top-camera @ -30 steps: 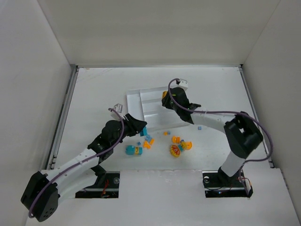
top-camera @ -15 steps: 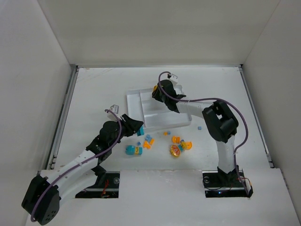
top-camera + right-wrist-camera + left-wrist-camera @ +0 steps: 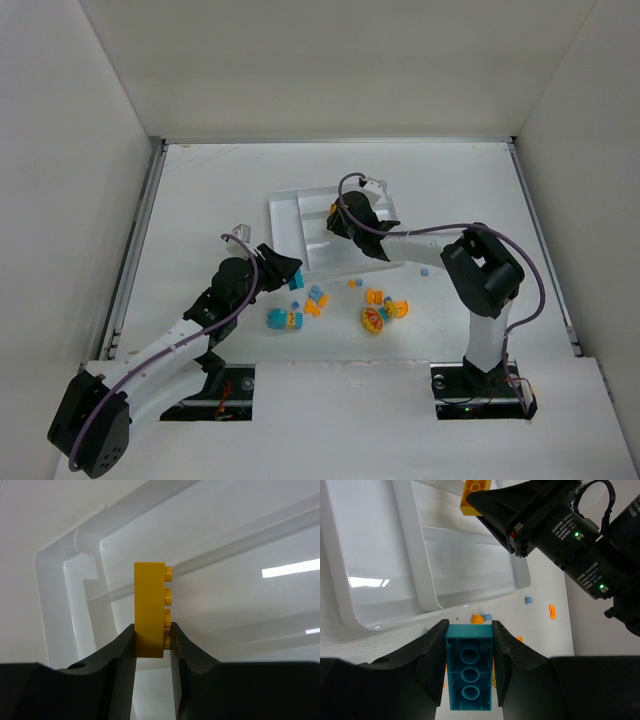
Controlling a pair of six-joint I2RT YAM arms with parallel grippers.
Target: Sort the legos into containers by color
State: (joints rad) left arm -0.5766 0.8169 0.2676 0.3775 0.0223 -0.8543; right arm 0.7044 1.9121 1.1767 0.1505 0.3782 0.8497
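My left gripper [image 3: 292, 276] is shut on a teal brick [image 3: 469, 672], underside up, held just off the near edge of the white tray [image 3: 285, 225]. In the left wrist view the tray's long sections [image 3: 380, 555] lie ahead. My right gripper [image 3: 336, 216] is shut on a yellow-orange brick [image 3: 149, 610] and holds it upright above the tray's sections [image 3: 225, 555]. That brick also shows in the left wrist view [image 3: 476, 492]. Loose legos lie on the table near the tray: a teal and yellow piece [image 3: 285, 319], orange and blue bricks [image 3: 315, 300], a round yellow-orange piece [image 3: 376, 319].
More small pieces lie right of the pile: orange ones [image 3: 373, 296], a tiny blue one [image 3: 424, 271]. White walls close the table at back and sides. The right arm's head is over the tray, the left's just off its near left corner.
My right gripper swung left over the tray with its brick, then came slightly nearer; its elbow shifted. My left gripper drew back a little to the left with the teal brick.
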